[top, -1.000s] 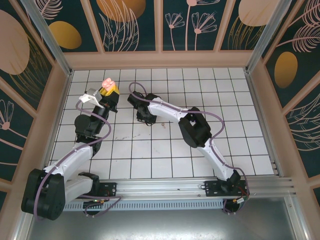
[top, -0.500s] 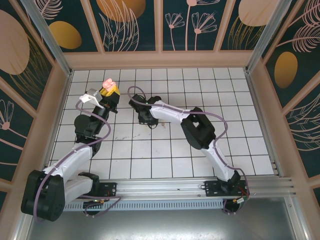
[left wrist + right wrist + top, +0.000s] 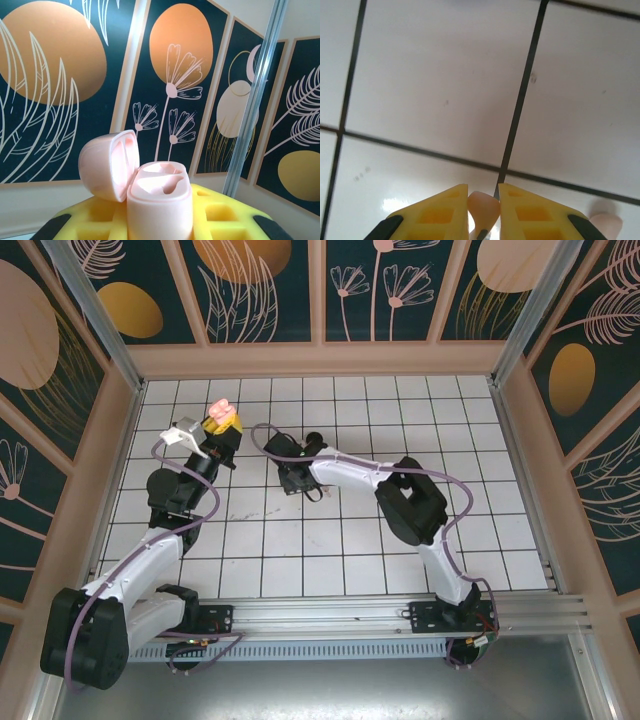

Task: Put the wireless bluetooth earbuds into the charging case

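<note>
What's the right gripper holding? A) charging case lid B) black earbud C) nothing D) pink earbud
D: in the right wrist view a small pink earbud sits pinched between the yellow fingers of the right gripper, above the tiled table.

The bench was a glossy white grid of tiles split by dark grout lines. One line ran straight ahead from the right hand, and another crossed it just in front. A small pink earbud, blurred, lay on a tile off to that hand's right, apart from its fingers. Faint specks dotted the tiles ahead.
</note>
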Controlling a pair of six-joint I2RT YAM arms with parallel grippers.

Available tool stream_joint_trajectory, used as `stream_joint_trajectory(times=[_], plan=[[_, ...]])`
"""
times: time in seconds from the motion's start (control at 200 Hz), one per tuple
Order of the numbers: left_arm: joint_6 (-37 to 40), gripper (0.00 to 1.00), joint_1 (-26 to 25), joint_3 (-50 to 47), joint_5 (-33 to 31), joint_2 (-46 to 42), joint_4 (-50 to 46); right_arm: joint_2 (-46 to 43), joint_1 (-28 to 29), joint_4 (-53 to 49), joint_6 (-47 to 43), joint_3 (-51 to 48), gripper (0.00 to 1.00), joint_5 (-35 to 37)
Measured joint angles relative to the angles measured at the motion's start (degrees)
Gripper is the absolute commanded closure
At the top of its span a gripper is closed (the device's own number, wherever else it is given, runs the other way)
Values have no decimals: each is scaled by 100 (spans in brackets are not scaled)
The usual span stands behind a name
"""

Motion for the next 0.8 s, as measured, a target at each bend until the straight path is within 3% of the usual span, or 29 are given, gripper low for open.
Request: stream_joint_trajectory(times=[0.34, 0.801], plan=[[0, 100, 0, 55, 46, 2, -50, -11, 299, -57, -754, -221, 77, -44], [0, 100, 0, 57, 66, 35, -55, 205, 267, -629, -328, 424, 61, -262]])
